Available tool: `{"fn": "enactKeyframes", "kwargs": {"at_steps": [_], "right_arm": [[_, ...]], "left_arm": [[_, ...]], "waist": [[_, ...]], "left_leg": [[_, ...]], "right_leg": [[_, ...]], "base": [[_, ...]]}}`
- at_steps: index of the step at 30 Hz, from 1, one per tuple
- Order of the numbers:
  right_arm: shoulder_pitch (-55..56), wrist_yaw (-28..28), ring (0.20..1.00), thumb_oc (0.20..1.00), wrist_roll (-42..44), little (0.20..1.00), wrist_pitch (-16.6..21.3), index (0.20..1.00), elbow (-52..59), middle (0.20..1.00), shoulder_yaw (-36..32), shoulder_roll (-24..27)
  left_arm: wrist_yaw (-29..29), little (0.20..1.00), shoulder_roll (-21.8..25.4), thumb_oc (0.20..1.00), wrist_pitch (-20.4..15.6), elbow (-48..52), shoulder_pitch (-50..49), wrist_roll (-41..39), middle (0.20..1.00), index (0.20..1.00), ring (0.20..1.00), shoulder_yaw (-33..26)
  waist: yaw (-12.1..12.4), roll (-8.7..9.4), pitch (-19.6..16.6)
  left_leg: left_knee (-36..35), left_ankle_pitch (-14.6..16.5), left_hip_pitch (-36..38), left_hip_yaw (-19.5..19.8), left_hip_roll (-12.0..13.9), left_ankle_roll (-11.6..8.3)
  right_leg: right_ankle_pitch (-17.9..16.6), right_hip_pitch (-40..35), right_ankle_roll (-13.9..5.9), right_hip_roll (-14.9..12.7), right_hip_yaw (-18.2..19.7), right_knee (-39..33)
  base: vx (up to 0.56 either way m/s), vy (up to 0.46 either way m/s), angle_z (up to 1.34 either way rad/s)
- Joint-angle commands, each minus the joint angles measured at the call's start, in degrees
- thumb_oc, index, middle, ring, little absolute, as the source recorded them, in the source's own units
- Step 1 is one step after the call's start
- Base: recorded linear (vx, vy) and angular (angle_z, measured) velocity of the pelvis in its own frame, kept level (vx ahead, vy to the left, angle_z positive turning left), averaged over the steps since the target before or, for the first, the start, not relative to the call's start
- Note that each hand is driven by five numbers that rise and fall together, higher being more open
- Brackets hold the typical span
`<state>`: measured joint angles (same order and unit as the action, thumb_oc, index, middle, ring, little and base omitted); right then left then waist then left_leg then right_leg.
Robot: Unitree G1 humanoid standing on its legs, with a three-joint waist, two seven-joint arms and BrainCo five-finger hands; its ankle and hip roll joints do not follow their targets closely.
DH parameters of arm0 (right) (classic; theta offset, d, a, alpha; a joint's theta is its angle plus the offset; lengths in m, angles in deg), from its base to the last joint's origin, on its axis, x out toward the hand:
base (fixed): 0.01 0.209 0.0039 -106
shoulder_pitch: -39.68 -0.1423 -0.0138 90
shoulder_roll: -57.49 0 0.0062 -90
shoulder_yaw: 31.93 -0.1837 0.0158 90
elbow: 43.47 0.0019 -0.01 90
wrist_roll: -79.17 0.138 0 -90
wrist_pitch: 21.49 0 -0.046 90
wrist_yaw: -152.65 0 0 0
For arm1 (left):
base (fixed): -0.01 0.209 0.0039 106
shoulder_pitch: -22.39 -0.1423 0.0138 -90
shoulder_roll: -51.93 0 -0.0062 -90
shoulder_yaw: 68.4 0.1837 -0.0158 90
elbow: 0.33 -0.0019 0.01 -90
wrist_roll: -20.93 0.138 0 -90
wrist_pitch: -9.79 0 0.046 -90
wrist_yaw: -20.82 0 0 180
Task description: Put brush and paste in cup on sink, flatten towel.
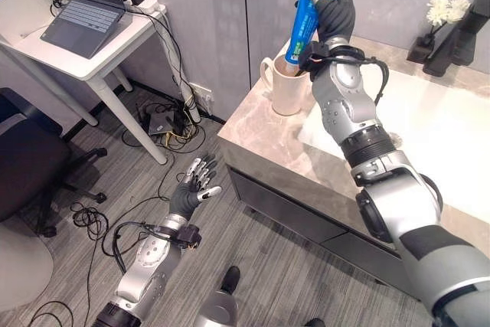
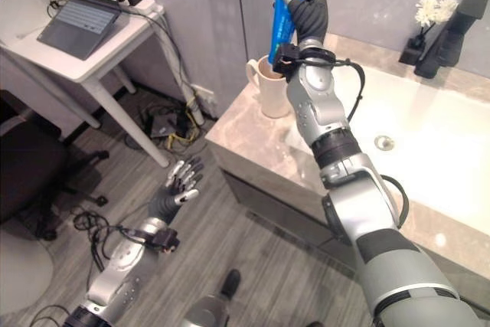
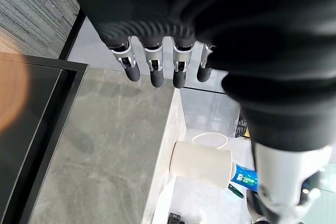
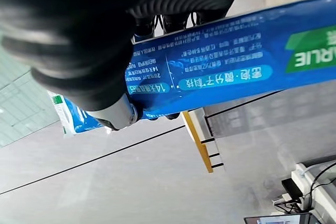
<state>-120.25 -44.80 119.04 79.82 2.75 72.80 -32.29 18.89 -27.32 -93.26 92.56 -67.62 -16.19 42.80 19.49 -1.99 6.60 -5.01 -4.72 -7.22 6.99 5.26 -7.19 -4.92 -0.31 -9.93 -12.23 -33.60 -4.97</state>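
My right hand (image 1: pixel 334 14) is shut on a blue toothpaste tube (image 1: pixel 310 7) and holds it nearly upright above a white mug (image 1: pixel 285 83). The tube's lower end reaches the mug's mouth. The mug stands on the marble counter (image 1: pixel 253 132) at the sink's left corner. In the right wrist view the fingers (image 4: pixel 157 22) and thumb wrap the blue tube (image 4: pixel 226 74). My left hand (image 1: pixel 193 187) is held out level at about counter-top height in front of the counter, fingers straight and holding nothing. The left wrist view shows the mug (image 3: pixel 202 163) with the tube (image 3: pixel 245 177) at its mouth.
A white basin (image 1: pixel 452 132) fills the counter to the right of the mug, with a black tap (image 1: pixel 448 47) and white flowers (image 1: pixel 446 9) behind it. A white desk (image 1: pixel 84 51) with a laptop (image 1: pixel 80 13) stands at the left, cables and a power strip (image 1: pixel 164 124) beneath it.
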Motion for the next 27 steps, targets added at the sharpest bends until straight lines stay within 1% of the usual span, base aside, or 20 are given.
{"fn": "enactKeyframes", "kwargs": {"at_steps": [1,5,6,7,8,16,27], "right_arm": [[-6.1,0.6,0.2,0.2,1.2,0.2,3.4,0.2,1.8,0.2,0.8,0.9],[-5.9,0.6,0.2,0.2,1.4,0.2,3.5,0.2,2.0,0.2,0.8,0.0],[-5.8,0.5,0.253,0.253,1.3,0.253,3.6,0.253,2.0,0.253,0.8,-0.1],[-5.6,0.6,0.78,0.78,1.3,0.78,3.5,0.78,2.1,0.78,0.9,-0.2],[-5.5,0.6,1.0,1.0,1.3,1.0,3.5,1.0,2.1,1.0,0.8,-0.3],[-5.1,0.9,1.0,1.0,2.3,1.0,3.9,1.0,3.1,1.0,0.4,-1.2],[-5.1,0.4,1.0,1.0,2.6,1.0,4.3,1.0,3.9,1.0,0.0,-1.0]], "left_arm": [[0.2,1.0,2.4,1.0,-1.9,3.6,2.0,1.6,1.0,1.0,1.0,1.1],[0.1,1.0,2.2,1.0,-1.9,3.7,1.9,1.6,1.0,1.0,1.0,1.1],[0.1,1.0,2.2,1.0,-1.9,3.7,1.9,1.6,1.0,1.0,1.0,1.0],[0.1,1.0,2.2,1.0,-1.9,3.8,1.8,1.7,1.0,1.0,1.0,0.8],[0.0,1.0,2.2,1.0,-1.9,3.8,1.8,1.7,1.0,1.0,1.0,0.8],[0.0,1.0,2.3,1.0,-1.7,3.8,1.7,1.9,1.0,1.0,1.0,0.8],[-0.3,1.0,2.3,1.0,-1.9,3.8,1.5,1.9,1.0,1.0,1.0,0.5]], "waist": [[-0.5,2.9,-0.8],[-0.7,2.98,-0.8],[-0.7,3.0,-0.8],[-0.9,3.04,-0.8],[-0.9,3.04,-0.8],[-1.0,2.98,-0.7],[-1.1,3.13,-0.9]], "left_leg": [[0.3,5.5,-1.9,1.5,-0.1,-1.82],[0.3,5.6,-1.7,1.5,-0.1,-1.76],[0.3,5.6,-1.7,1.4,-0.1,-1.74],[0.3,5.7,-1.6,1.4,0.0,-1.71],[0.3,5.7,-1.6,1.4,0.0,-1.7],[0.3,5.7,-1.4,1.4,-0.2,-1.62],[0.3,5.9,-1.6,1.4,-0.5,-1.47]], "right_leg": [[8.3,-4.1,-3.33,-3.6,2.9,1.4],[8.3,-4.2,-3.26,-3.7,3.0,1.4],[8.3,-4.1,-3.26,-3.7,3.0,1.4],[8.4,-4.2,-3.23,-3.7,3.1,1.4],[8.4,-4.2,-3.22,-3.7,3.0,1.4],[8.4,-4.2,-3.24,-3.8,2.9,1.5],[8.2,-4.1,-3.45,-4.0,2.9,1.6]], "base": [[0.0,0.0,0.0],[0.0,0.0,0.0],[0.0,0.0,0.0],[0.0,0.0,0.0],[0.0,0.0,0.0],[0.0,0.0,0.0],[0.0,0.0,0.0]]}}
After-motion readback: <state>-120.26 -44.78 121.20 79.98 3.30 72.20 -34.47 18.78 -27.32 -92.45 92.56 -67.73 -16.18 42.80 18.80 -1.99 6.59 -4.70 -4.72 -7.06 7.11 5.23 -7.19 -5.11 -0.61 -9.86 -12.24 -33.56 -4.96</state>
